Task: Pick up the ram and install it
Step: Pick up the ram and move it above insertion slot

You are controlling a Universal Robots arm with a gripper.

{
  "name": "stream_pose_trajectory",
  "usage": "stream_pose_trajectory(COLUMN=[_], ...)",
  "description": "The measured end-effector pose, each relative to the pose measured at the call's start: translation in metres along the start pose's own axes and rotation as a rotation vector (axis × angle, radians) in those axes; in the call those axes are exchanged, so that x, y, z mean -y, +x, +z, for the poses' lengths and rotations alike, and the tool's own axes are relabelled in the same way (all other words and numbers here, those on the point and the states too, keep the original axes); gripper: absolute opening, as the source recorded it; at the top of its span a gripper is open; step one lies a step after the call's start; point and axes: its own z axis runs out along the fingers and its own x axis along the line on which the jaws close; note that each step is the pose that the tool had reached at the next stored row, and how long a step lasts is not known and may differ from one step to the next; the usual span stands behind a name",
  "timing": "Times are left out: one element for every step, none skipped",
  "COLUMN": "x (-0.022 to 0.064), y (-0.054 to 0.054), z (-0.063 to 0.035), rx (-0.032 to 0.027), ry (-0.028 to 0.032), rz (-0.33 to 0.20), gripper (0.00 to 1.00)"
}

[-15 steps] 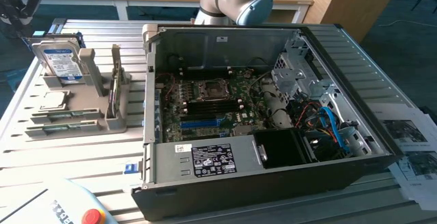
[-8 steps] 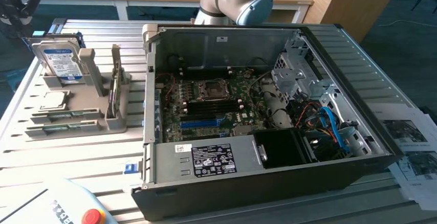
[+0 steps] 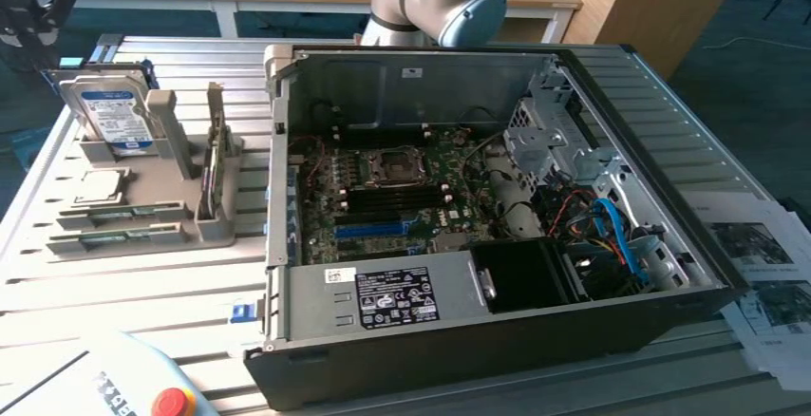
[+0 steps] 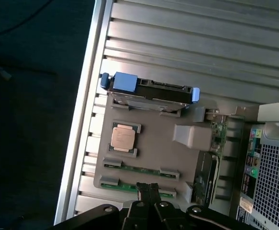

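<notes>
wrist view, we see the gripper [image 4: 148, 189], jaws pressed together, nearest the ram [image 4: 126, 187] in a grey holder [image 4: 153, 151], exterior view, open computer case [image 3: 533, 340]

Robot arm [image 3: 443, 3] runs off the exterior view's top edge behind the open computer case [image 3: 507, 359]. A red-buttoned pendant [image 3: 108, 383] is cropped at the lower corner. In the wrist view the hand [image 4: 148, 187], itself cut by the frame, covers part of a ram stick [image 4: 125, 186]. Print on the power supply label [image 3: 395, 297] is too small to read.
</notes>
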Motion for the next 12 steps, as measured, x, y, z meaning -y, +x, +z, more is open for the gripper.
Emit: stream_pose_trajectory(x=[0.0,0.0,0.0,0.0,0.0,0.0,0.0,0.0,0.0,0.0,0.0,0.0], y=[0.0,0.0,0.0,0.0,0.0,0.0,0.0,0.0,0.0,0.0,0.0,0.0], z=[0.0,0.0001,0.0,0.0,0.0,0.0001,0.0,0.0,0.0,0.0,0.0,0.0], rx=[-0.0005,-0.0011,-0.0018,-0.0024,-0.0031,-0.0036,-0.0043,-0.005,-0.0055,-0.0062,-0.0068,-0.0074], ry=[0.0,0.0001,0.0001,0.0002,0.0003,0.0004,0.0005,0.0007,0.0007,0.0008,0.0009,0.001], rz=[-0.017,-0.033,-0.05,-0.067,-0.085,-0.102,-0.12,-0.138,-0.156,-0.174,-0.191,-0.208], gripper=[0.1,0.1,0.1,0.1,0.1,0.1,0.1,0.1,0.1,0.1,0.1,0.1])
